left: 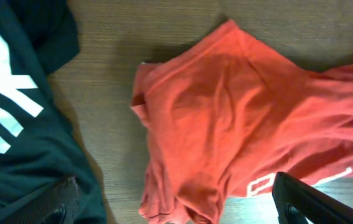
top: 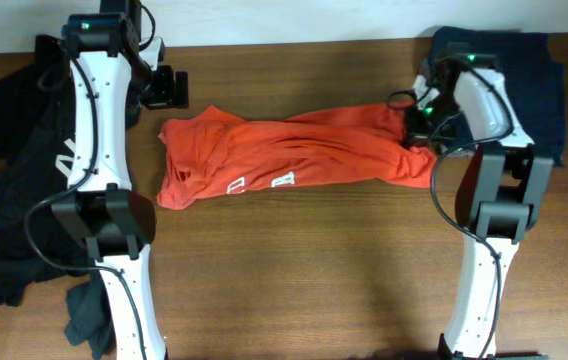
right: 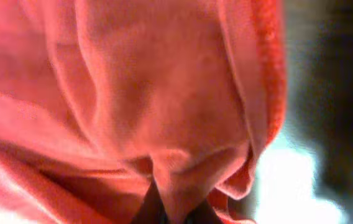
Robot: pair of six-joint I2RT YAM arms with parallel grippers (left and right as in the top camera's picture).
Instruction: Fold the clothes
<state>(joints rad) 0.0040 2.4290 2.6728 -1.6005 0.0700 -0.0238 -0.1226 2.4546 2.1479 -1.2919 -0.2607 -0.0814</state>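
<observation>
- The orange T-shirt (top: 284,155) lies bunched in a long band on the worktop (top: 314,260), its long axis running left to right between the arms.
- The right end effector (top: 416,135) is pressed together, pinching the band's right end.
- The left end effector (top: 169,88) stands spread and empty, just beyond the band's left end on the far side. It is the nearer arm for that end.
- Collar and hem cannot be told apart; white print shows along the near edge.

One orange-red T-shirt (top: 284,155), one black lettered shirt (top: 24,190), one navy cloth pile (top: 539,80), one table (top: 294,280).
</observation>
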